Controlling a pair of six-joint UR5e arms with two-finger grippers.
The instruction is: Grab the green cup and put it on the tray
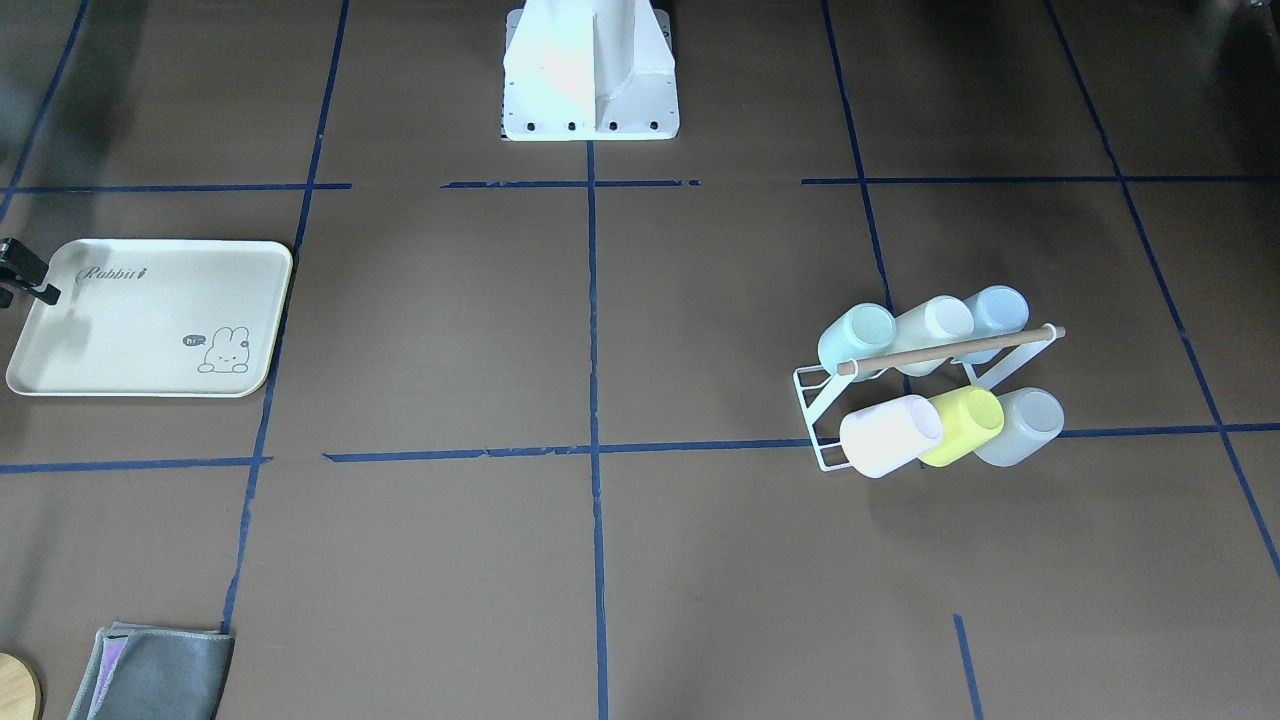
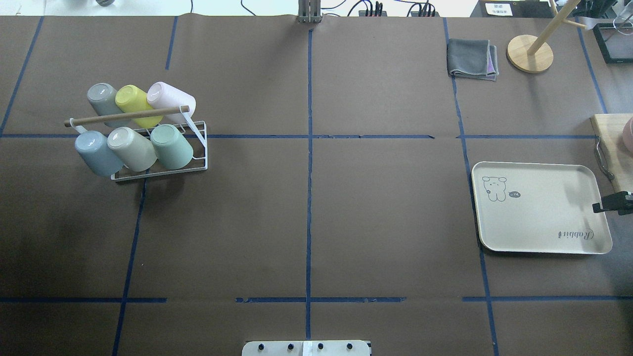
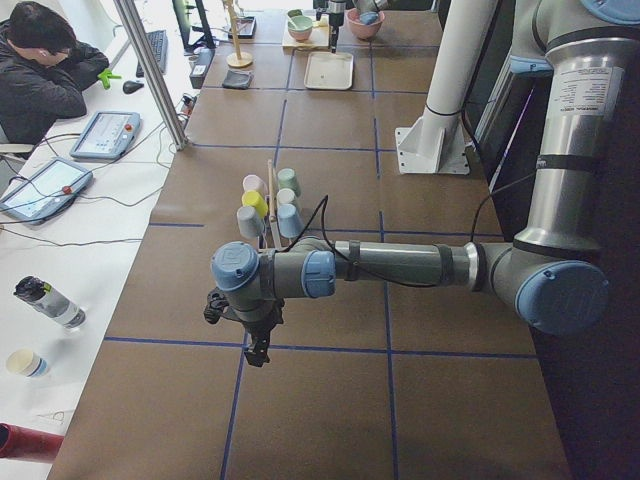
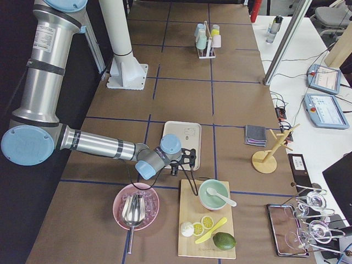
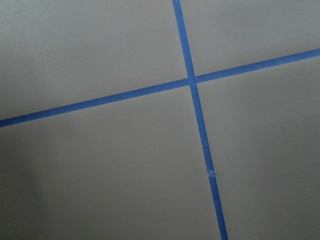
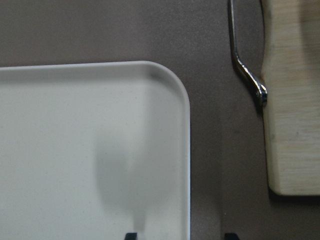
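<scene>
The green cup [image 2: 171, 147], pale mint, lies tilted on a white wire rack [image 2: 159, 169] with several other cups, at the table's left side; in the front-facing view it [image 1: 857, 338] is the rack's leftmost back cup. The cream tray [image 2: 539, 217] with the "Rabbit" script lies far to the right, with nothing on it. My right gripper [image 6: 180, 236] is open and empty, and hovers over the tray's corner [image 6: 170, 85] beside the cutting board. My left gripper [image 3: 258, 350] shows only in the exterior left view, above bare table short of the rack; I cannot tell whether it is open.
A wooden cutting board [image 6: 292, 100] with a metal handle [image 6: 247, 70] lies right beside the tray. A grey folded cloth [image 2: 472, 59] and a wooden stand [image 2: 530, 52] are at the far right. A pink bowl [image 4: 136, 206] and a green bowl [image 4: 213, 194] sit by the board.
</scene>
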